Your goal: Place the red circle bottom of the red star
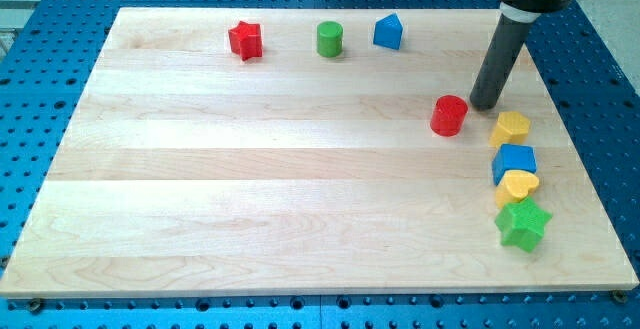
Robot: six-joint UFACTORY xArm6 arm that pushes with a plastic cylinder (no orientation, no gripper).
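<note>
Nearest the view's bottom, at the right edge of the pale wooden counter point(300, 189), a green star-shaped block point(523, 224) lies at the foot of a short column. Just above it sit a yellow heart-shaped block point(517, 186), then a blue cube-like block point(514, 160), then a second yellow block, this one straight-edged; neighbours there look touching or nearly so.

Farther in, the red circle, a short cylinder point(449, 115), stands left of that column. My tip point(484, 104), the lower end of the dark rod, rests just beside it on its upper right; I cannot tell whether they touch. This tool has no jaws to open or close, and it grips nothing.

Along the view's top lie a blue house-shaped block point(388, 32), a green cylinder point(330, 39) and the red star point(245, 40), well apart from the red circle.

I judge the task barely begun: the circle must cross most of the counter leftward to land below the star.
</note>
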